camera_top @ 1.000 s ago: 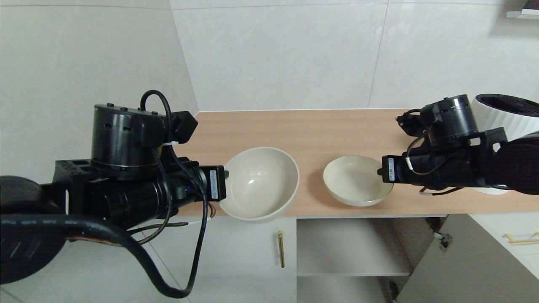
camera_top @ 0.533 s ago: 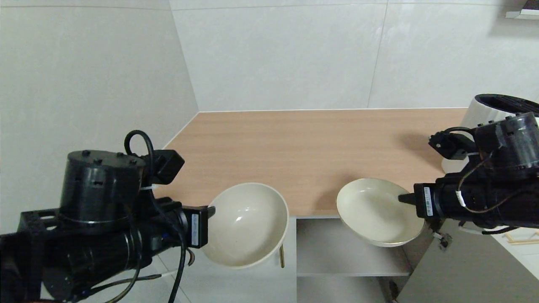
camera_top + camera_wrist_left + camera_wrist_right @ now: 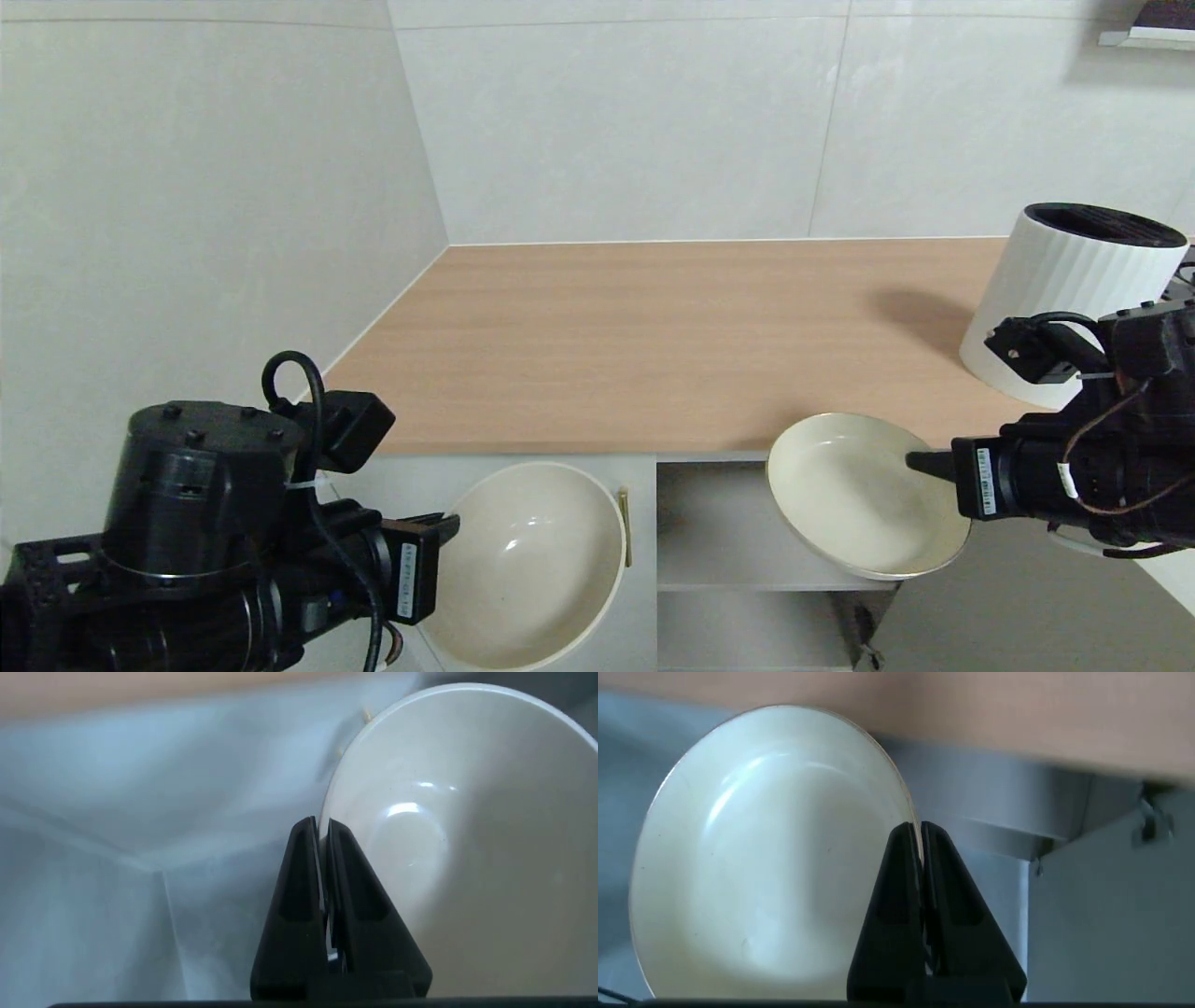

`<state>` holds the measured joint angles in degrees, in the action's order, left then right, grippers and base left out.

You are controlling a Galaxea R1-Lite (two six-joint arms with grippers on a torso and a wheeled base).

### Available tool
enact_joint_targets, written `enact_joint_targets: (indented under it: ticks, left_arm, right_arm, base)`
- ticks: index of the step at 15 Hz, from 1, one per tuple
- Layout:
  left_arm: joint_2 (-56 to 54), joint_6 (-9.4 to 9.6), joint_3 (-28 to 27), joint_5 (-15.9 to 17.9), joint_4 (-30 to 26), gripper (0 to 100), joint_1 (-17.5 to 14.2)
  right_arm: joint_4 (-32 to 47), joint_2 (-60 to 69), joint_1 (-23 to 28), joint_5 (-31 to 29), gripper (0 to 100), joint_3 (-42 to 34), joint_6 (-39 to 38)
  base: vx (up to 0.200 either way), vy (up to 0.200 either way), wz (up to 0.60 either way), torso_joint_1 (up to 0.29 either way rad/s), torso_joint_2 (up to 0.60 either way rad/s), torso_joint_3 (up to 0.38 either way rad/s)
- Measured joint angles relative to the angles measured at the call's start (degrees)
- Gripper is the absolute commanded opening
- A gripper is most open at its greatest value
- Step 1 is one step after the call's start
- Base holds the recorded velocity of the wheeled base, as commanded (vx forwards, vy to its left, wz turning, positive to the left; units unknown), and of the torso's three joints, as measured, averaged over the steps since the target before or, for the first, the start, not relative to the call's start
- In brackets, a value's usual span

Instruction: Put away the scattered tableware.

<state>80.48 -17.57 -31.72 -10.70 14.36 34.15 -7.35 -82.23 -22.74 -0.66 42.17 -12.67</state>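
Observation:
My left gripper (image 3: 446, 528) is shut on the rim of a large cream bowl (image 3: 527, 565), held in the air below the counter's front edge, in front of the closed cabinet door. In the left wrist view its fingers (image 3: 322, 854) pinch the bowl's (image 3: 467, 831) rim. My right gripper (image 3: 920, 460) is shut on the rim of a shallower cream bowl (image 3: 854, 495), held in front of the open cabinet. The right wrist view shows that bowl (image 3: 766, 849) clamped at its edge between the fingers (image 3: 920, 849).
The wooden counter (image 3: 653, 336) runs along the tiled wall. A white ribbed container (image 3: 1074, 289) with a dark top stands at its right end. Below, the open cabinet has a shelf (image 3: 738, 569); its door (image 3: 1027, 607) hangs open at right. A gold handle (image 3: 624, 527) marks the closed door.
Both arms have pulled back from the counter, carrying their bowls off its front edge, the left one also moving down. The head view has shifted slightly too.

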Motion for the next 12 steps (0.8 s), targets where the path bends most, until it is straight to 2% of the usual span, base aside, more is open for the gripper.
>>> enact_joint_targets:
  ticks: [7,12]
  left_arm:
    - [0.74,0.02,0.0,0.01,0.04,0,0.3]
    - [1.18,0.0,0.0,0.01,0.0,0,0.3]
  right_arm:
    - [-0.91,-1.29,0.88,-0.02,0,-0.5,0.0]
    - [-1.82,-1.84,0.72,0.5,0,-1.38,0.55]
  base:
    - [0.0,0.0,0.0,0.0,0.0,0.0]
    - [0.0,0.0,0.0,-0.163,0.39,0.232]
